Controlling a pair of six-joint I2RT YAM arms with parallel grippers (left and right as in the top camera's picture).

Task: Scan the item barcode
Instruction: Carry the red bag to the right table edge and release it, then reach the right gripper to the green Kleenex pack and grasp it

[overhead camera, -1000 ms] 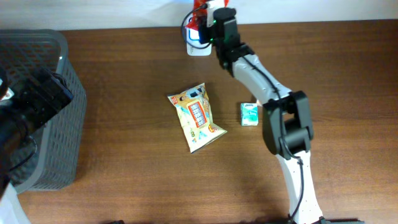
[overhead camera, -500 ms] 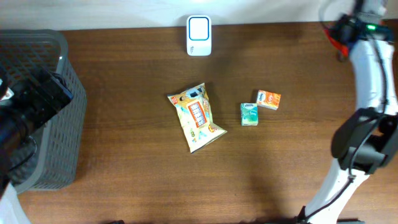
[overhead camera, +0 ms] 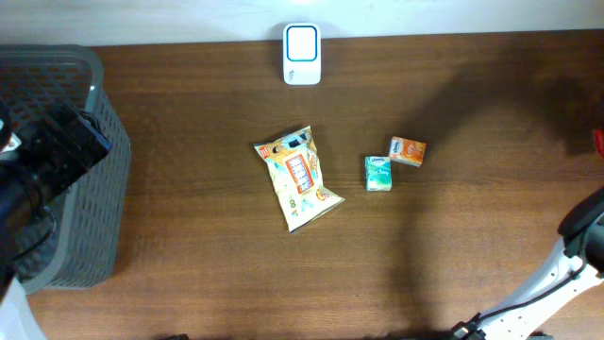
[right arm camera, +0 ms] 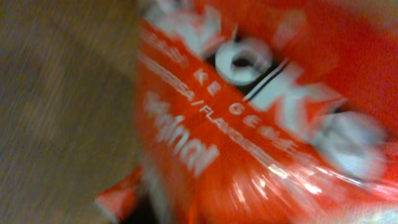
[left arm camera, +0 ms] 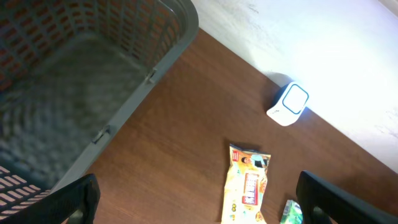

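Now the red-orange packet (right arm camera: 249, 124) fills the right wrist view, heavily blurred, with white lettering across it and brown worktop (right arm camera: 56, 93) to its left. Overhead catches only a red sliver of it at the far right border, well apart from the scanner (overhead camera: 301, 54).

A second ago the packet was held right at the scanner on the back edge. Half a second ago the right arm had swung to the back right corner. Now only the lower links of the right arm (overhead camera: 578, 236) show at the right border.

Judgement: the scan pass for this packet looks done. It is being carried off to the right, and set-down is probably next.

Right tool: no fingers visible, the packet covers the lens, so I cannot tell whether it grips or is letting go.

Left tool (left arm camera: 198, 180): fingers wide apart, nothing between them, over the grey basket (left arm camera: 93, 74), same as before.

Unmoved mid-worktop are the snack bag (overhead camera: 298, 179), the teal box (overhead camera: 377, 173) and, just beside it, the orange box (overhead camera: 408, 150). These likely wait their turn.
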